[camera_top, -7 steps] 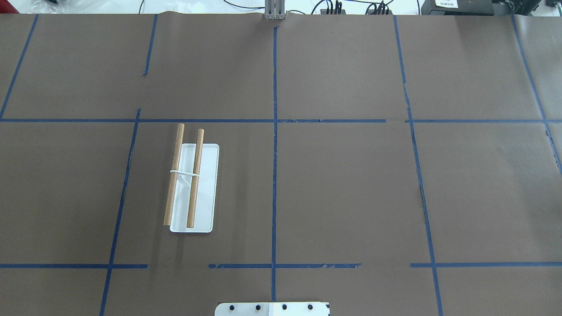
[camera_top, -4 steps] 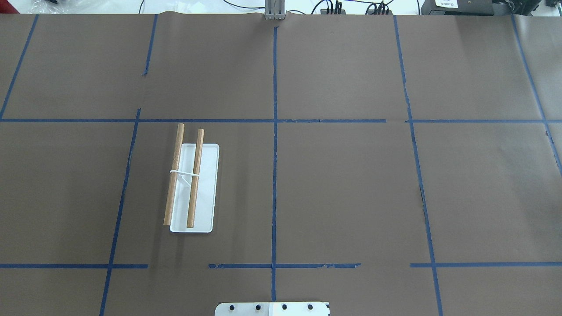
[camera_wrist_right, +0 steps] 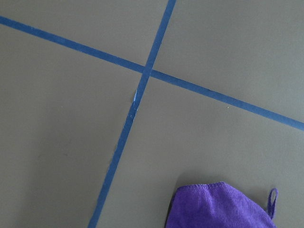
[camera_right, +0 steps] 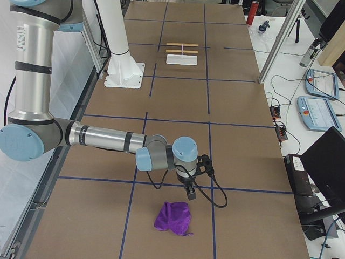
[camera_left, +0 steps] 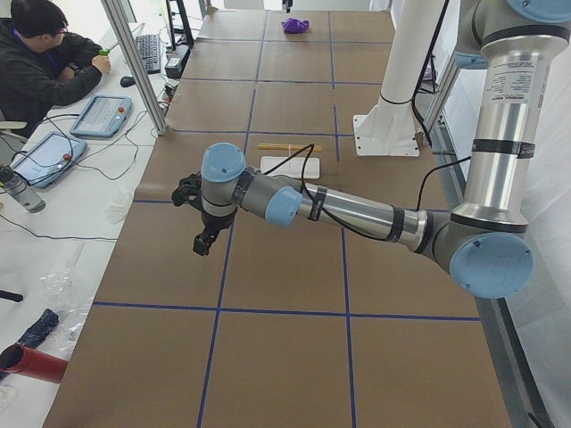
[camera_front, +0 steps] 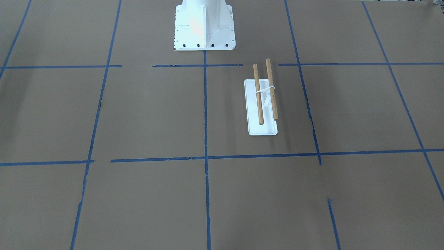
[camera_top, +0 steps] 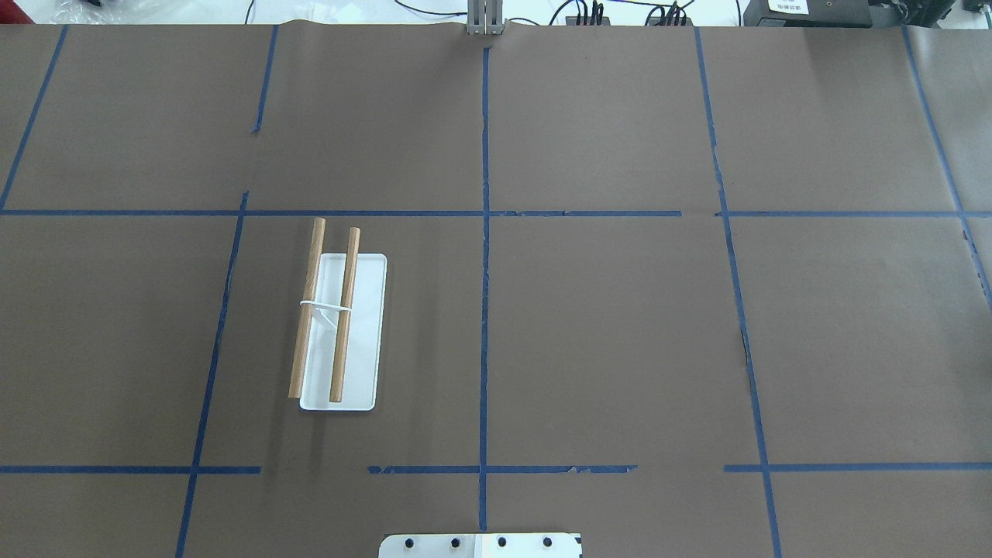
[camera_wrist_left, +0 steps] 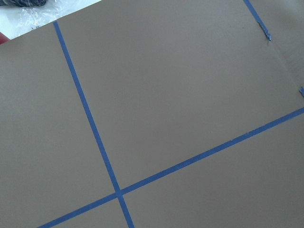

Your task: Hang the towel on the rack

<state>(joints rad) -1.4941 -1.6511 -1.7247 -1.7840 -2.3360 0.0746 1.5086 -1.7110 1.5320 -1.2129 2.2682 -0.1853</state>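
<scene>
Near the towel, right jaws empty

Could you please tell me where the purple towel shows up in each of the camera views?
Exterior front-facing: not in it.
Overhead exterior: not in it.
Exterior left: purple towel at top centre, at the table's far end.
Exterior right: bottom centre, just below the right claw.
Left wrist-mounted: not in it.
Right wrist-mounted: bottom edge, right of centre, its loop on the right.
Shared landmark: the blue tape grid, seen in every view.
</scene>
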